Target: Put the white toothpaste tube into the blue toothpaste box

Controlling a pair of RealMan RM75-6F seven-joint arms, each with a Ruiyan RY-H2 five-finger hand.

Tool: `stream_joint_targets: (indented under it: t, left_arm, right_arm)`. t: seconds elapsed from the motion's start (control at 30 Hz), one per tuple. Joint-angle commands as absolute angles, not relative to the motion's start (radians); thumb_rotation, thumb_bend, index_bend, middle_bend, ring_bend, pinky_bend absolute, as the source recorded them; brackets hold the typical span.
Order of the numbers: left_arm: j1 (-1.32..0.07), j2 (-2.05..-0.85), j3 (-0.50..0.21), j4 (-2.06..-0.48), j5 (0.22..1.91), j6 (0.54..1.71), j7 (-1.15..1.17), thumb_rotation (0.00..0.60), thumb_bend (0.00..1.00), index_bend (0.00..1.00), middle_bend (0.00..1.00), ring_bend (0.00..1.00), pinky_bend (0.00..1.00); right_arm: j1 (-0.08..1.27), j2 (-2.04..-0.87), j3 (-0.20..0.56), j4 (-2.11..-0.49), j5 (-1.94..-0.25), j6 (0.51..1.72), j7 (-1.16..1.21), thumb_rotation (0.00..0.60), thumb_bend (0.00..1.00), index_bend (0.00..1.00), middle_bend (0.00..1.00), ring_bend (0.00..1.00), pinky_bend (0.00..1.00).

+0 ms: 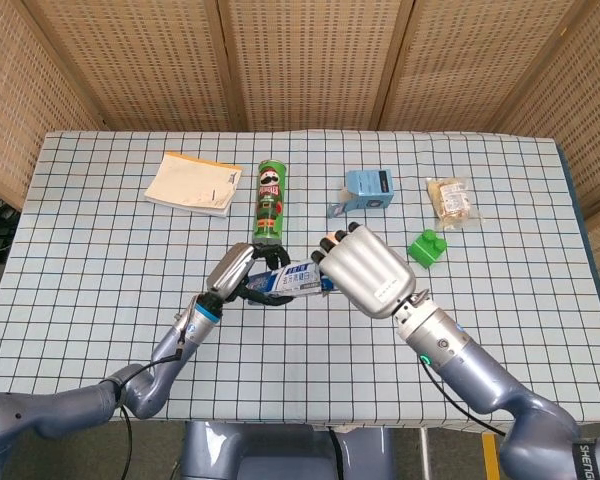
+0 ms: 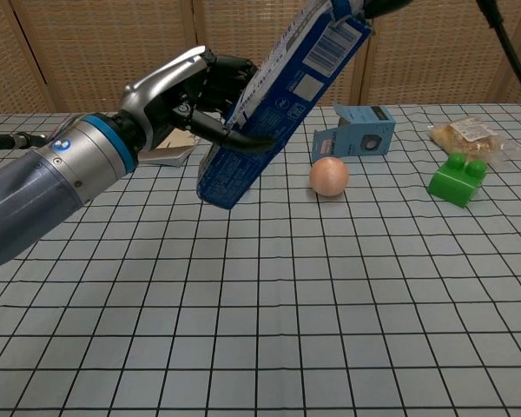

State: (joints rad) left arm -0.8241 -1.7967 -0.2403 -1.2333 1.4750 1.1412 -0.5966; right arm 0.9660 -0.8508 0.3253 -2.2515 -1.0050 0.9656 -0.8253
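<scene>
A bench [image 1: 100, 290] covered in a blue-and-white checked cloth is carrying everything here. Above its middle, well off the cloth, the two hands are meeting.

The right hand [image 1: 368, 270] is showing mostly its silver back in the head view; its fingers are opening, their dark tips in sight, and only a dark sliver of it is reaching into the top edge of the chest view, so whether it is still gripping anything cannot be told from these pictures. The left hand [image 2: 184, 95] is wrapping its fingers [image 2: 230, 69] around the lower half of the blue toothpaste box [image 2: 282, 100], holding it tilted with its open end up and towards the right hand.

The white toothpaste tube is not visibly showing; it is probably almost wholly inside the box, behind the right hand.

To finish the insertion well, the left hand should be keeping the box steady and gripped low, so the mouth is not being squashed, while the right is pushing straight along the box's long axis and letting go only once the tube is seated.

Near the far edge are lying a notebook [image 1: 191, 183], a green crisp can [image 1: 269, 201], a small blue carton [image 2: 357, 130], a green toy brick [image 2: 457, 177] and an egg [image 2: 329, 176].
</scene>
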Motion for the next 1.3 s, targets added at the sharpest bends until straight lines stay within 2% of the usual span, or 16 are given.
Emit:
stream_joint_targets:
  t: [0.03,0.13,0.2,0.33,0.7,0.87,1.07,1.17,1.3]
  left_arm:
    - [-0.83,-1.829,-0.256,-1.254,1.446,1.131,-0.612,0.6,0.17,0.69,0.59,0.56,0.51]
    - [-0.823,-1.869,-0.295,-1.294,1.372,1.113,-0.671,0.6,0.19,0.69,0.59,0.56,0.51]
    - [-0.822,-1.896,-0.323,-1.308,1.329,1.101,-0.705,0.6,0.19,0.7,0.59,0.56,0.51]
    - [-0.818,-1.916,-0.332,-1.294,1.32,1.105,-0.718,0.6,0.21,0.7,0.59,0.56,0.51]
    - [-0.794,-1.9,-0.34,-1.291,1.334,1.125,-0.754,0.6,0.21,0.7,0.59,0.56,0.51]
    - [-0.782,-1.87,-0.33,-1.303,1.348,1.128,-0.743,0.6,0.2,0.7,0.59,0.56,0.51]
    - [-0.768,-1.778,-0.248,-1.264,1.445,1.136,-0.629,0.6,0.19,0.7,0.59,0.56,0.51]
    - [-0.754,-1.685,-0.177,-1.238,1.5,1.119,-0.501,0.6,0.19,0.7,0.59,0.56,0.51]
    - [-0.737,-1.62,-0.134,-1.235,1.512,1.1,-0.413,0.6,0.2,0.7,0.59,0.56,0.51]
  right_arm:
    - [1.013,-0.884,0.314,-2.3,-0.964,1.018,-0.92,0.6,0.04,0.02,0.03,0.03,0.21]
    - [1.021,-0.908,0.297,-2.304,-1.041,1.072,-1.006,0.6,0.03,0.0,0.0,0.0,0.16]
    - [1.005,-0.911,0.279,-2.286,-1.157,1.123,-1.07,0.6,0.03,0.0,0.0,0.0,0.13]
    - [0.964,-0.891,0.272,-2.264,-1.261,1.175,-1.054,0.6,0.03,0.0,0.0,0.0,0.1]
    - [0.839,-0.784,0.278,-2.16,-1.346,1.26,-0.84,0.6,0.03,0.0,0.0,0.0,0.1]
    - [0.776,-0.758,0.263,-2.064,-1.358,1.275,-0.714,0.6,0.03,0.0,0.01,0.0,0.1]
    - [0.7,-0.803,0.228,-1.901,-1.372,1.288,-0.52,0.6,0.03,0.0,0.02,0.0,0.09]
    - [0.647,-0.872,0.182,-1.8,-1.373,1.287,-0.402,0.6,0.02,0.0,0.02,0.0,0.08]
    - [0.609,-0.944,0.138,-1.698,-1.411,1.28,-0.315,0.6,0.01,0.0,0.01,0.0,0.05]
